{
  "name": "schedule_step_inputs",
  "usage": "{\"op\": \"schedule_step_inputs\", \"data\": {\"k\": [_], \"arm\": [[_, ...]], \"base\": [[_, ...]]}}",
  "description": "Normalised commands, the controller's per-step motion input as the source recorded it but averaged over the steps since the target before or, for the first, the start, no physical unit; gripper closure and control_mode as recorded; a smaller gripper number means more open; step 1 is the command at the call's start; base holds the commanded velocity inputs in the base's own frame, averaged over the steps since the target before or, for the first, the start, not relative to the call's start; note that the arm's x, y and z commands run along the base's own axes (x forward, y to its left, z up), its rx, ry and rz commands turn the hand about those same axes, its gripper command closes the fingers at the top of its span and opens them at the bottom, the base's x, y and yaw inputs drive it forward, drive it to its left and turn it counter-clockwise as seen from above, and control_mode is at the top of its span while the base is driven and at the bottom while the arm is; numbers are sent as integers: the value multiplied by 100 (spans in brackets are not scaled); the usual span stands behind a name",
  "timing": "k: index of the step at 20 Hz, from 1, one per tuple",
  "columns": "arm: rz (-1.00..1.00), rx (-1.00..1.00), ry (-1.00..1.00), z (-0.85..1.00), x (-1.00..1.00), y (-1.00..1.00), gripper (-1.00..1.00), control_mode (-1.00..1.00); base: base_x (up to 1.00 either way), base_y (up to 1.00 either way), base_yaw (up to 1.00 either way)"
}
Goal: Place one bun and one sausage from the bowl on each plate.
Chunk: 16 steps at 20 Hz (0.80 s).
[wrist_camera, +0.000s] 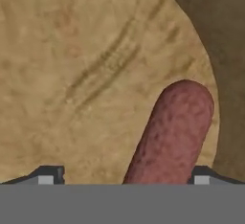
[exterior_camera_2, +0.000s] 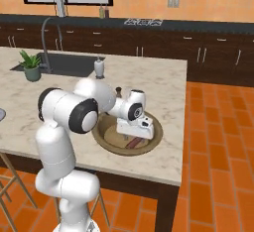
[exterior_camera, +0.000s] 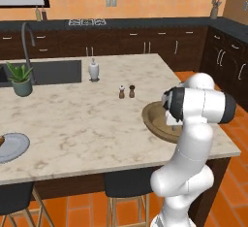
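— At the far left, what waits?
— A plate (exterior_camera: 12, 146) on the island's near edge. The bowl (exterior_camera_2: 151, 142) sits well right.
— And the gripper (wrist_camera: 123, 176)?
— Down in the bowl, tips spread either side of a sausage (wrist_camera: 172, 132) lying on the bowl's floor.
— Advice?
— Centre on the sausage, close gently, then lift straight up.

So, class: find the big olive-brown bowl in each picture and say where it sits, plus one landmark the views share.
Left base view: the bowl sits at centre right on the island, partly hidden behind the arm.
Right base view: centre, near the island's front edge, under the pincer.
Hand view: its dark inner wall at the right edge, beside the tan floor and sausage.
Shared landmark: the potted plant by the sink.
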Motion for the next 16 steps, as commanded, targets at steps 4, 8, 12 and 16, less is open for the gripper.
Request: {"op": "schedule_step_inputs", "data": {"k": [4,8,12,16], "arm": [[0,1,0,-44,-9,5,100,-100],[-1,0,-3,-14,-24,18,100,-100],[-5,0,-11,0,-46,48,100,-100],[-1,1,-11,28,-44,11,100,-100]], "base": [[0,0,0],[0,0,0],[0,0,0],[0,0,0]]}}
